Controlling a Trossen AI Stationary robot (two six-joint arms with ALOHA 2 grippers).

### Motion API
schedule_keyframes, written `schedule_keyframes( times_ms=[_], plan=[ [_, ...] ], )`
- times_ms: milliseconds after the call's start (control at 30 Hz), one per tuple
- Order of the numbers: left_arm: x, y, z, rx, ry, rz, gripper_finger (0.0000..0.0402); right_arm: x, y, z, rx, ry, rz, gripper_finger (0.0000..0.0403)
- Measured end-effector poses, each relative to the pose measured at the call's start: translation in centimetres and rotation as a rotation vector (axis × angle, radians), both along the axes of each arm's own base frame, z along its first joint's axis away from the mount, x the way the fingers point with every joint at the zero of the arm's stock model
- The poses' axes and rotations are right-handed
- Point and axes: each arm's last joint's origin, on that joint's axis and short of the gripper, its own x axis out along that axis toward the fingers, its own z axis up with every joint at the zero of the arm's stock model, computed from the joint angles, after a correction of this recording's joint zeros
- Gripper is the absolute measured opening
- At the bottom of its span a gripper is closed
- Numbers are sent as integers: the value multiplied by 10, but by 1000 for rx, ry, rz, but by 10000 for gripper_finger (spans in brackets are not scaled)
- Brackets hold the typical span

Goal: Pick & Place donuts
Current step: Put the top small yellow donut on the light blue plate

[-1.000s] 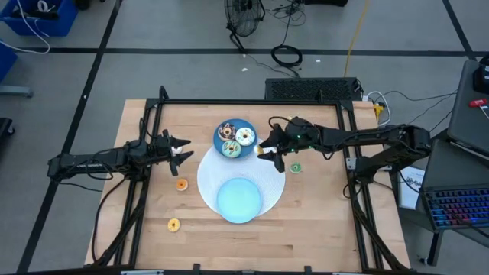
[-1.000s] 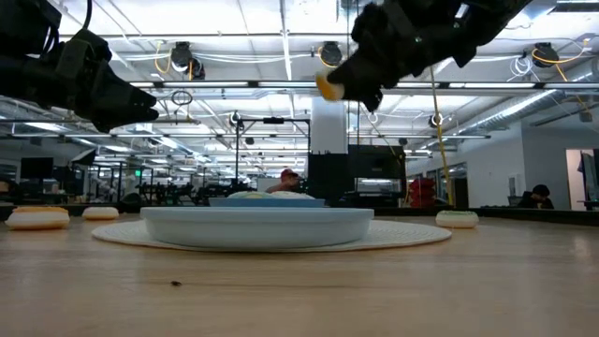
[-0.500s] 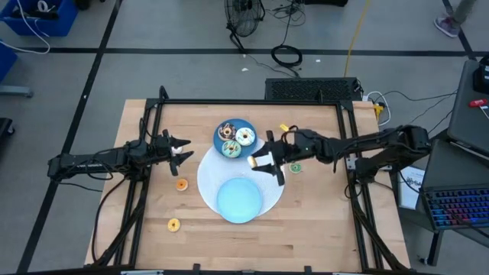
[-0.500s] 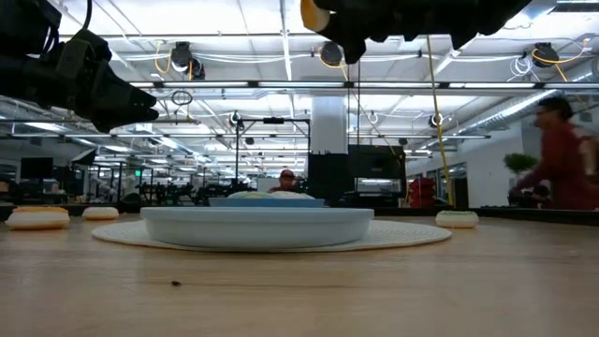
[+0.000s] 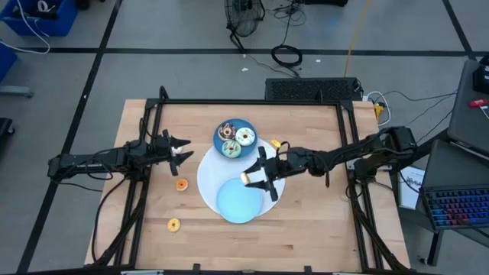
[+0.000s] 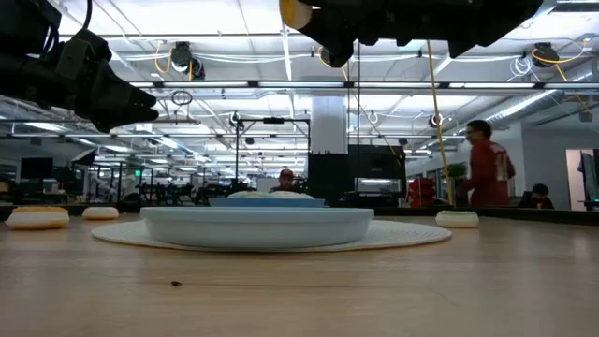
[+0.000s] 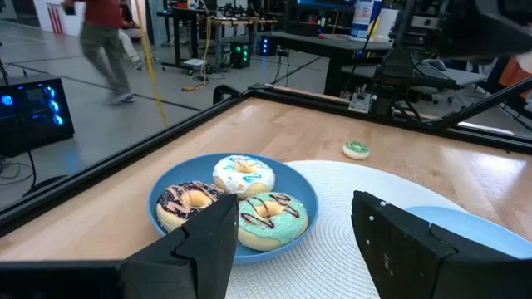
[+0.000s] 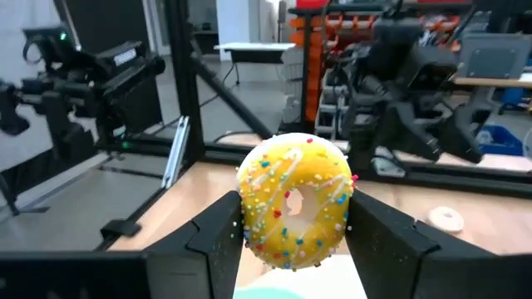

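Middle of the table is pretty much taken up: the right gripper with a yellow donut is held over the white mat, just above the empty blue plate. The small plate upper centre is filled by three donuts. Bare wood is left lower right.

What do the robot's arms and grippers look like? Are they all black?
Mostly. The left arm and right arm are long, thin and dark. The left gripper shows a pale spot between its fingers from above. Each gripper, like the right gripper, has two flat, angular black fingers.
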Motion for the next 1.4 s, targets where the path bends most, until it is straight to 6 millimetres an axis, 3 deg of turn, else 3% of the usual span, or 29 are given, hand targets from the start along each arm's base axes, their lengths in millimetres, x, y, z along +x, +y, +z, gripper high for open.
schedule_keyframes(
  times_ms=[300, 633, 833, 1067, 1400],
  plan=[
    [0, 0, 0, 0, 0, 0, 234, 8, 20, -18, 19, -6, 25, 183],
    [0, 0, 0, 0, 0, 0, 235, 34, 17, -58, 101, 169, -2, 183],
    [0, 0, 0, 0, 0, 0, 235, 54, 22, -57, 12, 450, -2, 183],
    [0, 0, 0, 0, 0, 0, 235, 55, 18, -49, -93, 702, -54, 183],
    [0, 0, 0, 0, 0, 0, 234, 46, 7, -64, -115, 765, -65, 183]
  ],
)
